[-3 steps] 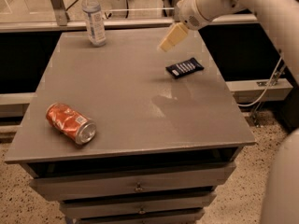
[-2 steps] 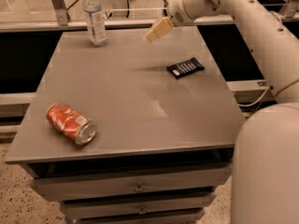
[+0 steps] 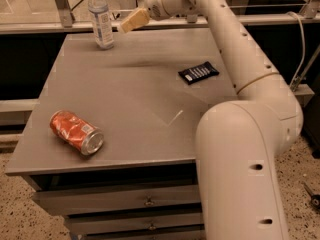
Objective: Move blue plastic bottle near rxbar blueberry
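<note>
A dented orange-red soda can lies on its side at the left front of the table. At the rear left corner the blue plastic bottle stands upright, unmoved. Just to its right hovers the gripper, which in the past second has swung leftward from above the rxbar blueberry; whether it is spread or closed cannot be told. The bar lies flat, well apart, at the right. The reach looks nearly complete, with the grasp and carry yet to come.
</note>
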Available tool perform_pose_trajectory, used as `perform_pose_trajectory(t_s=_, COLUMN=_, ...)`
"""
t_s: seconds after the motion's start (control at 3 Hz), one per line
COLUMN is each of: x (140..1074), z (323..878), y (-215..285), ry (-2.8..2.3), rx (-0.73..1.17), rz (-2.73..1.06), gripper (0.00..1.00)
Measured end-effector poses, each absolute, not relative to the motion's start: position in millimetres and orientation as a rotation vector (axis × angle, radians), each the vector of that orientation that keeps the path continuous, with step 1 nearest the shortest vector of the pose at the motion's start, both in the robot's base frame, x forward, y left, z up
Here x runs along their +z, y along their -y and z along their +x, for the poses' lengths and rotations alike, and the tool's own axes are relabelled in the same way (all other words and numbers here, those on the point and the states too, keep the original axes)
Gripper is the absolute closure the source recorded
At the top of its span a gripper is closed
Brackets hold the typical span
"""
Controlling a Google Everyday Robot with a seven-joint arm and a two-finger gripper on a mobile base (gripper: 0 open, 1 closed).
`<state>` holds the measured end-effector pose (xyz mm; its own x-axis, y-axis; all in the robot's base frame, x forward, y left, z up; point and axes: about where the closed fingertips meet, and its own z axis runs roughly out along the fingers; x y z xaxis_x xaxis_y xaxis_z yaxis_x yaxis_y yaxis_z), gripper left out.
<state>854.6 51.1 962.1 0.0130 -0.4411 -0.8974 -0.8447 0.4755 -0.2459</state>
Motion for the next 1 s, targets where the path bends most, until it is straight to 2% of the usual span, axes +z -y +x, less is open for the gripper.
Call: perform_pose_trajectory(t_s=1.0, x=945, z=850, y=-154, ry=-1.654, rx=0.599, rz=-1.030, gripper=0.00)
